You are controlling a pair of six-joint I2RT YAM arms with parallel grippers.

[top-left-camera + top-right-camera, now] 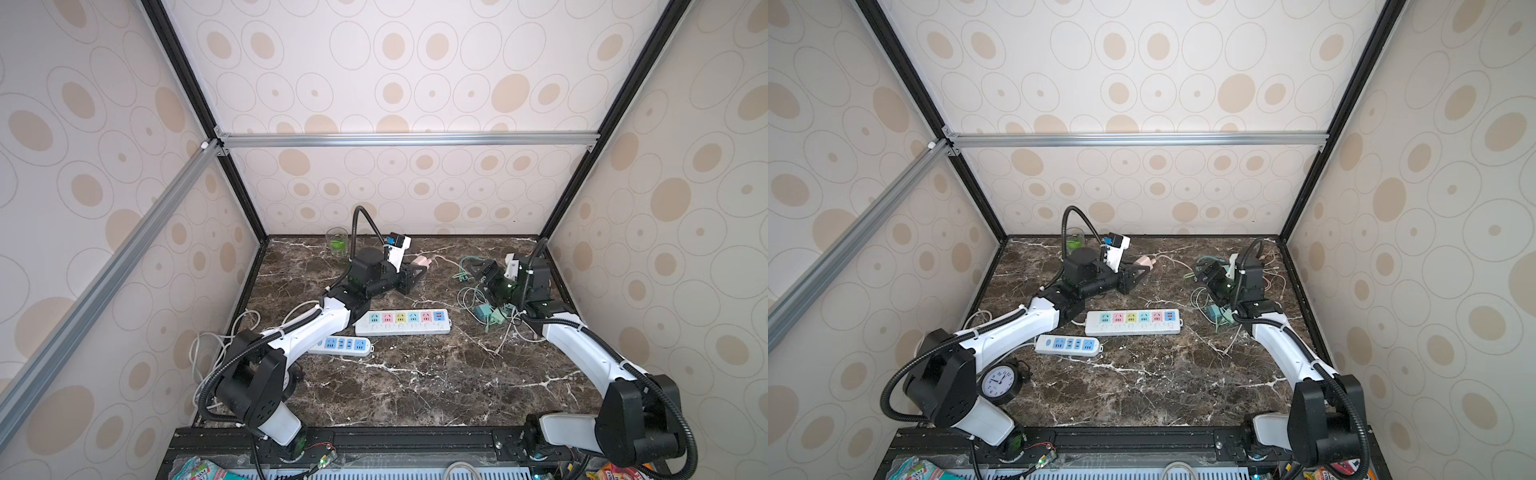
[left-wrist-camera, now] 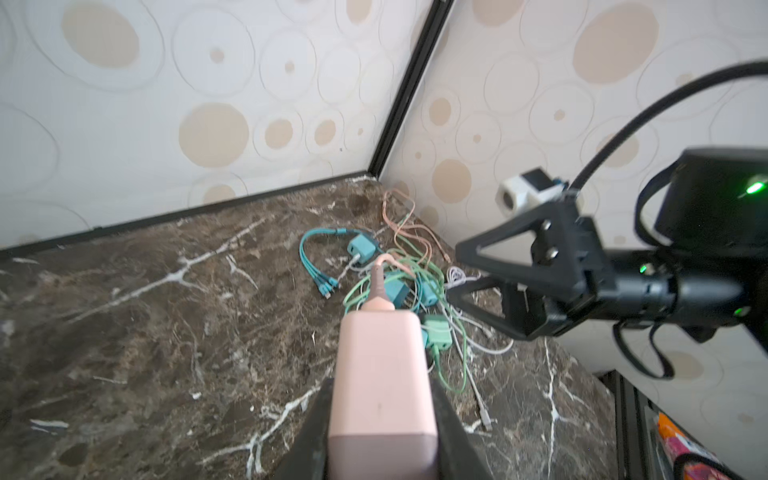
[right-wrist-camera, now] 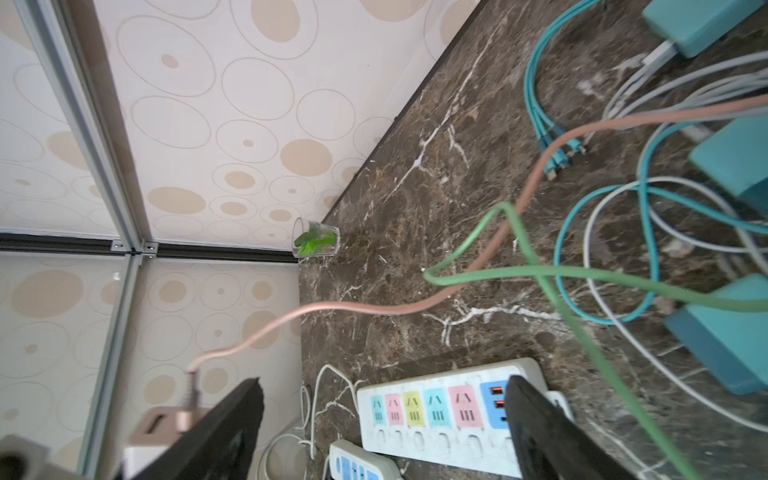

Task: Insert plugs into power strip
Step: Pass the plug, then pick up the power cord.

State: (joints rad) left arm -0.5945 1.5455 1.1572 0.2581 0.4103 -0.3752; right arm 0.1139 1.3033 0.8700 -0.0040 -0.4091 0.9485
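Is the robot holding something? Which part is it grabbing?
The left gripper pinches the pink plug by its two sides. The right gripper is open and holds nothing.

Long power strip (image 1: 402,322) lies mid table (image 1: 415,395). Short power strip (image 1: 345,345) just before it, leftward. Plug heap (image 1: 484,311) right of it. Glass (image 1: 336,241) well behind it, leftward. Clock (image 1: 999,383) well before it, far left. Lone plug (image 1: 423,262) in left pincer (image 1: 419,268), behind it.

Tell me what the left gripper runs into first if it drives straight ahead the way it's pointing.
Probably the cable tangle around the teal plug, and the pink plug held in the left gripper would touch it first. The open right gripper stands close beside that line; depth is unclear.
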